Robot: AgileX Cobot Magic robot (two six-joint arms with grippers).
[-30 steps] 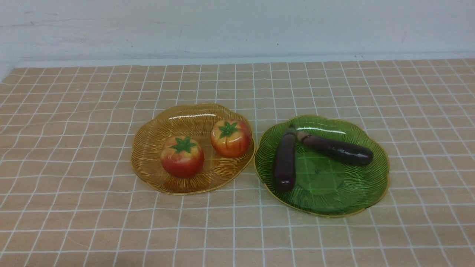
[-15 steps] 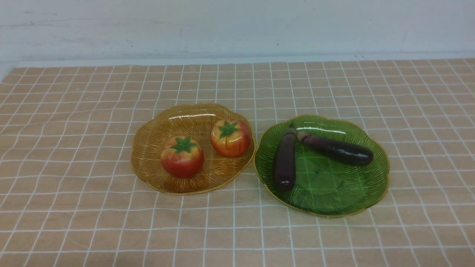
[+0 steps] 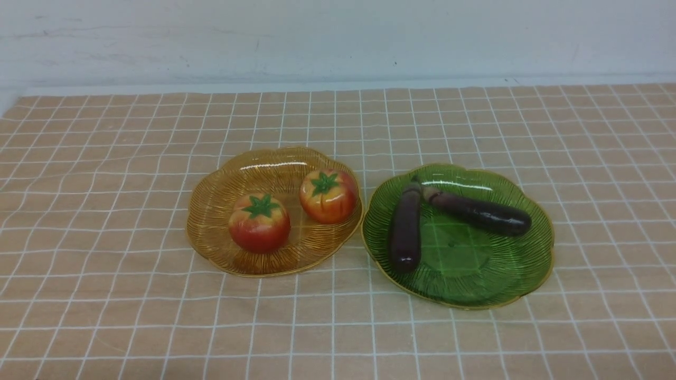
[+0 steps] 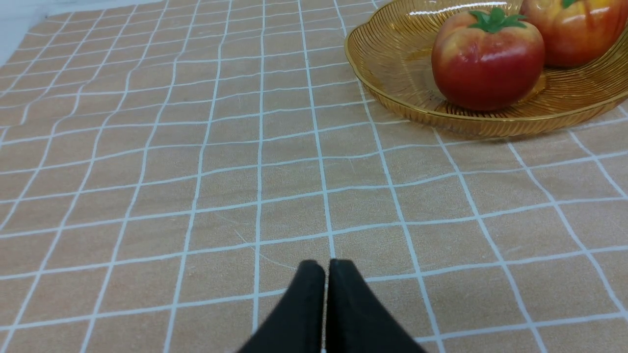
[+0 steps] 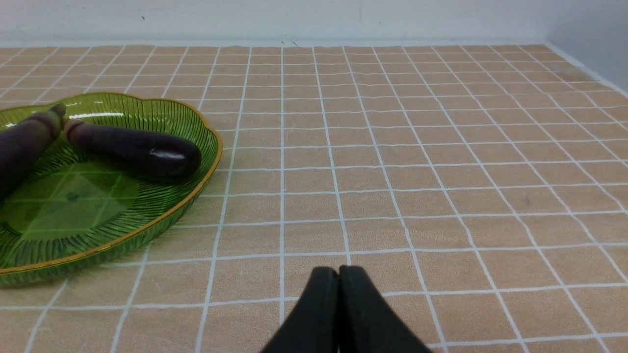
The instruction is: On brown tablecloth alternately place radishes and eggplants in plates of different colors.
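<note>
Two radishes (image 3: 259, 222) (image 3: 328, 196) sit in the amber-yellow plate (image 3: 211, 200) at the centre left of the brown tablecloth (image 3: 105, 211). Two eggplants (image 3: 405, 228) (image 3: 478, 211) lie in the green plate (image 3: 523, 264) to its right, their stem ends touching. Neither arm shows in the front view. My left gripper (image 4: 326, 267) is shut and empty over bare cloth, apart from the amber plate (image 4: 387, 63) and its radishes (image 4: 485, 59). My right gripper (image 5: 338, 272) is shut and empty over bare cloth beside the green plate (image 5: 206, 147) with the eggplants (image 5: 137, 147).
A pale wall (image 3: 338, 37) runs along the far edge of the cloth. The cloth is slightly wrinkled on the left (image 3: 63, 179). The table's right edge (image 5: 588, 73) shows in the right wrist view.
</note>
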